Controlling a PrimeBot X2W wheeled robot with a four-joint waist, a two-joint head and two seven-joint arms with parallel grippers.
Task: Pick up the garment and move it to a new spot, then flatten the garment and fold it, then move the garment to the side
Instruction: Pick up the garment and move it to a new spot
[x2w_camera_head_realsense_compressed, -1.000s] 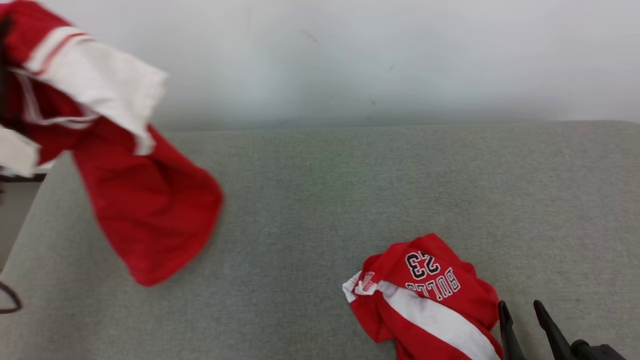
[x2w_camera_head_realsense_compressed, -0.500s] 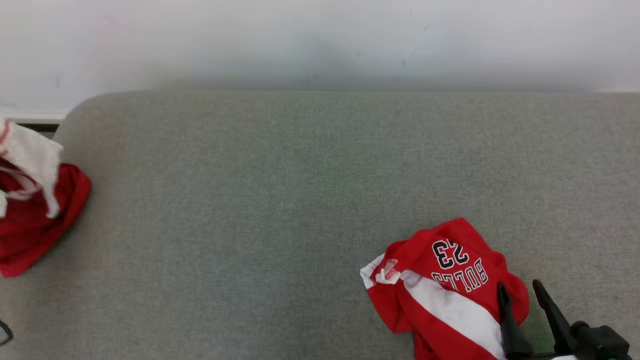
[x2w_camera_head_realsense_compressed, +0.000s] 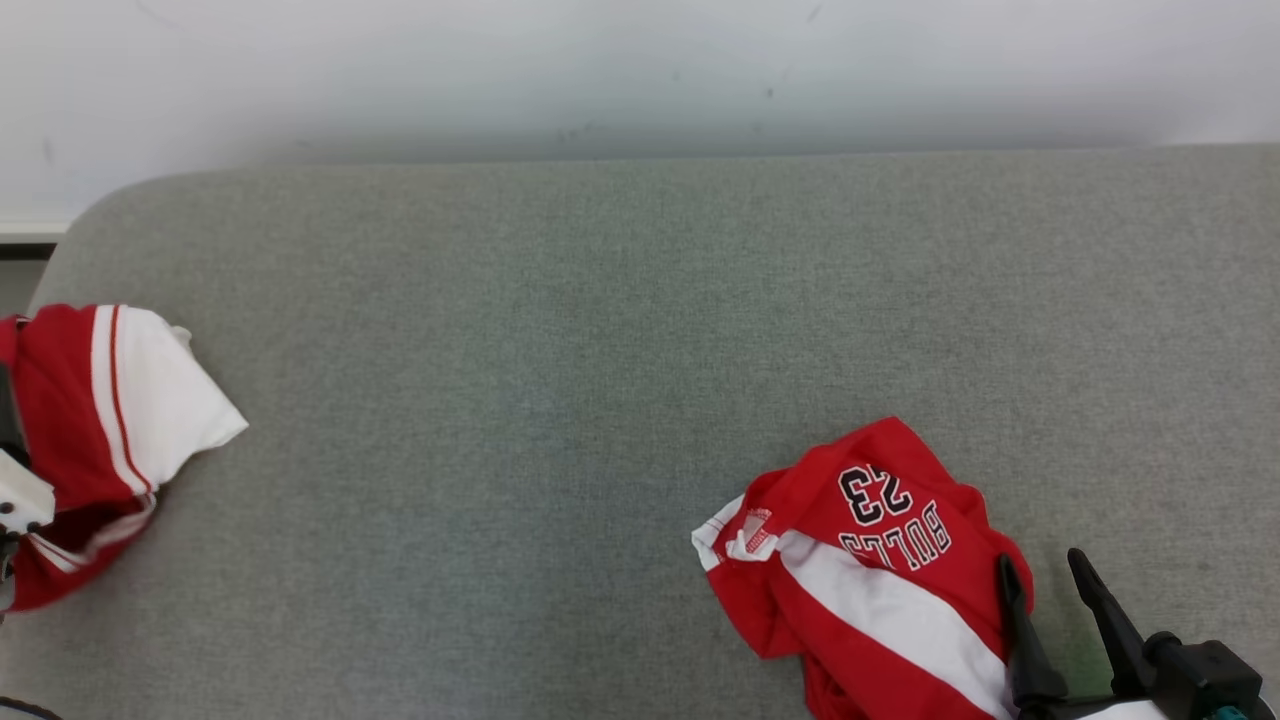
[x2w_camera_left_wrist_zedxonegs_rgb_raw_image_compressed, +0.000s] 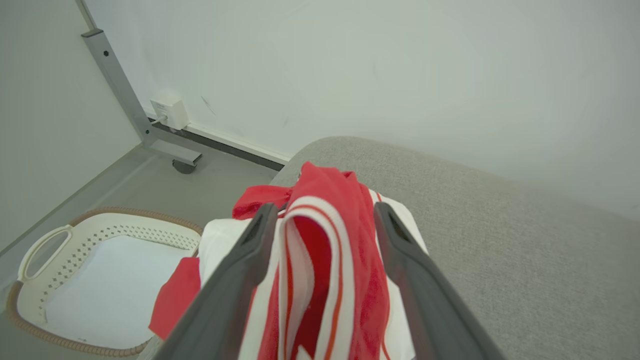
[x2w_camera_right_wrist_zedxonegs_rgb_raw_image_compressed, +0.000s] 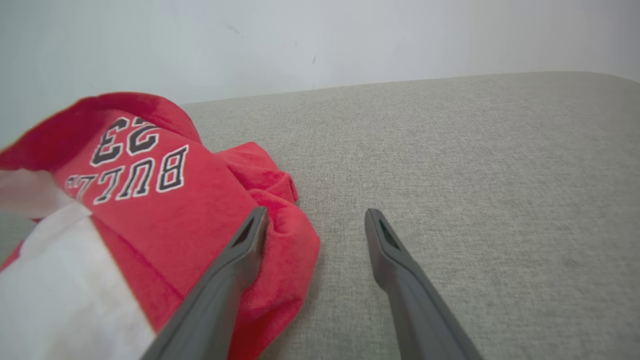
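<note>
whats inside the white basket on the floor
A white bottom shows inside the basket; its right end is hidden behind the red and white garment between the open fingers of the left hand.

Grey padded counter (x2w_camera_head_realsense_compressed: 600, 300) against a plain white wall (x2w_camera_head_realsense_compressed: 640, 70), in soft, even light.
Ahead of the right claw (x2w_camera_right_wrist_zedxonegs_rgb_raw_image_compressed: 316, 212) the cloth-covered counter runs to the wall, which bears a few faint dark marks. Beyond the left claw (x2w_camera_left_wrist_zedxonegs_rgb_raw_image_compressed: 325, 210) the counter's corner is rounded. Left of that claw are a grey floor (x2w_camera_left_wrist_zedxonegs_rgb_raw_image_compressed: 220, 182), a white basket (x2w_camera_left_wrist_zedxonegs_rgb_raw_image_compressed: 42, 247), a grey metal post (x2w_camera_left_wrist_zedxonegs_rgb_raw_image_compressed: 117, 85) and a small white wall box (x2w_camera_left_wrist_zedxonegs_rgb_raw_image_compressed: 170, 112).
</note>
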